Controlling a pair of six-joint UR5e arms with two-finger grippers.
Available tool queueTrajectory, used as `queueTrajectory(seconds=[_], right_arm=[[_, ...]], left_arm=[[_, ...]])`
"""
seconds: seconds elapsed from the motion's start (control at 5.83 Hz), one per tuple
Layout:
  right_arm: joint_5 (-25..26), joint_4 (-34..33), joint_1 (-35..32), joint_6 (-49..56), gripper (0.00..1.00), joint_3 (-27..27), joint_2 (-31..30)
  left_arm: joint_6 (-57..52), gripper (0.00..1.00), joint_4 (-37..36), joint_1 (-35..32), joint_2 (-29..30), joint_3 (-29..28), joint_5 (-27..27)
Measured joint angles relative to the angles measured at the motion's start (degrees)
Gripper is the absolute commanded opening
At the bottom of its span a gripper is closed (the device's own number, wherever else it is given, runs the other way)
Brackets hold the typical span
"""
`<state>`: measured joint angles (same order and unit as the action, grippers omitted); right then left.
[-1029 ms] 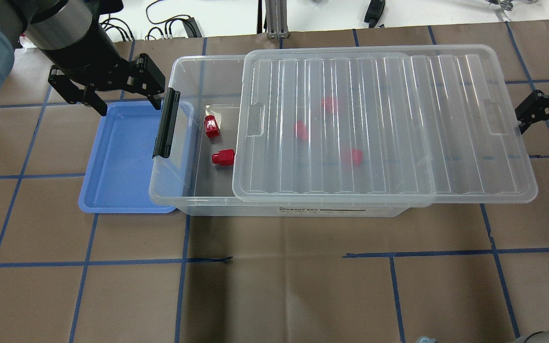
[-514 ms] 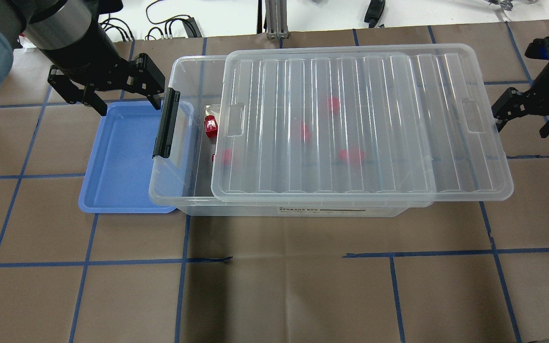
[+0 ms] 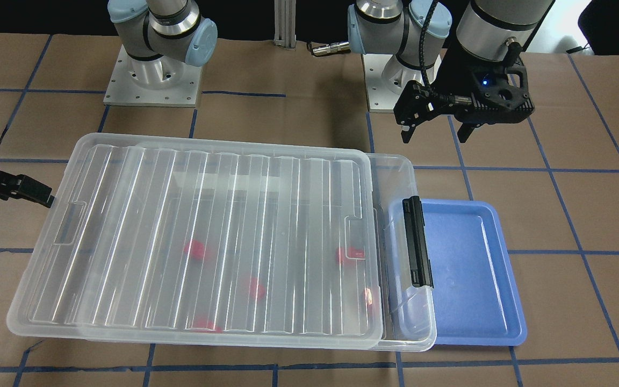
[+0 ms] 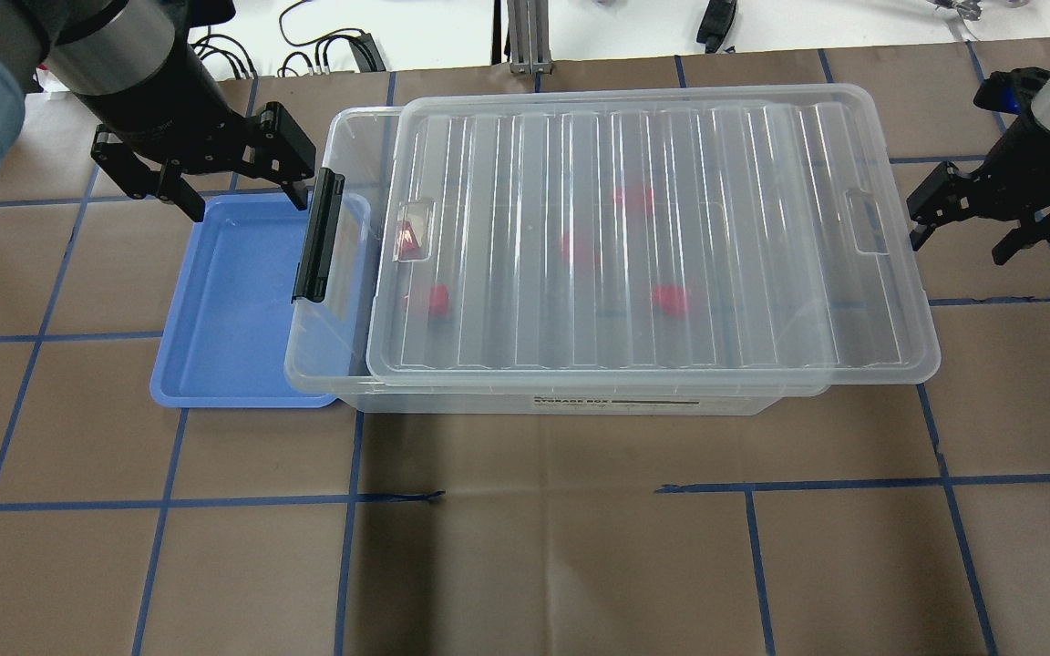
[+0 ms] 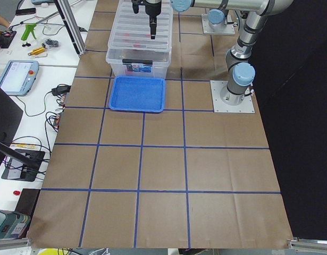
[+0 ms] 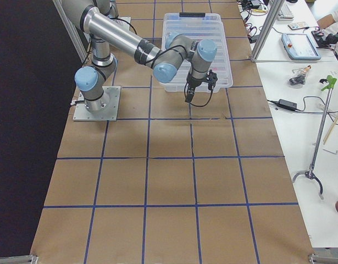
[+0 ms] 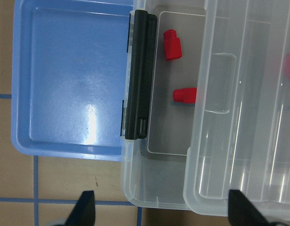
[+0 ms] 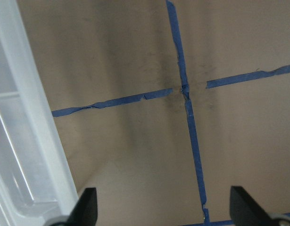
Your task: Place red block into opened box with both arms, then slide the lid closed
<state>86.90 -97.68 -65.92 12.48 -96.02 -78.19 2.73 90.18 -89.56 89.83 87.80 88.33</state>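
Note:
The clear box (image 4: 335,155) stands mid-table with its black latch bar (image 4: 318,237) on the left end. The ribbed lid (image 4: 744,228) lies on top, overhanging the right end, and a narrow strip at the left end is uncovered. Several red blocks lie inside; one (image 7: 172,44) and another (image 7: 185,95) show near the latch, and others (image 4: 671,297) show blurred through the lid. My right gripper (image 4: 961,248) is open, with one finger (image 3: 27,189) against the lid's right short edge. My left gripper (image 4: 249,210) hangs open above the far end of the blue tray, holding nothing.
A blue tray (image 4: 224,310) lies flat against the box's latch end, partly under it. Brown paper with blue tape lines covers the table (image 4: 525,528). Cables (image 4: 324,50) and a metal post foot (image 4: 525,59) sit beyond the far edge.
The lid has slid left over the box, covering more of the opening and the red blocks. My right gripper moved left with the lid's right edge. The left arm stayed put.

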Motion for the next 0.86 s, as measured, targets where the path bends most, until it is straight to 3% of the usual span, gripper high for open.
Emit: queueTrajectory(seconds=[0.86], right_arm=[[-1.47, 1.52, -5.01, -4.09, 1.0, 0.14, -0.03]], left_arm=[[0.0, 0.98, -0.08, -0.07, 0.0, -0.04, -0.22]])
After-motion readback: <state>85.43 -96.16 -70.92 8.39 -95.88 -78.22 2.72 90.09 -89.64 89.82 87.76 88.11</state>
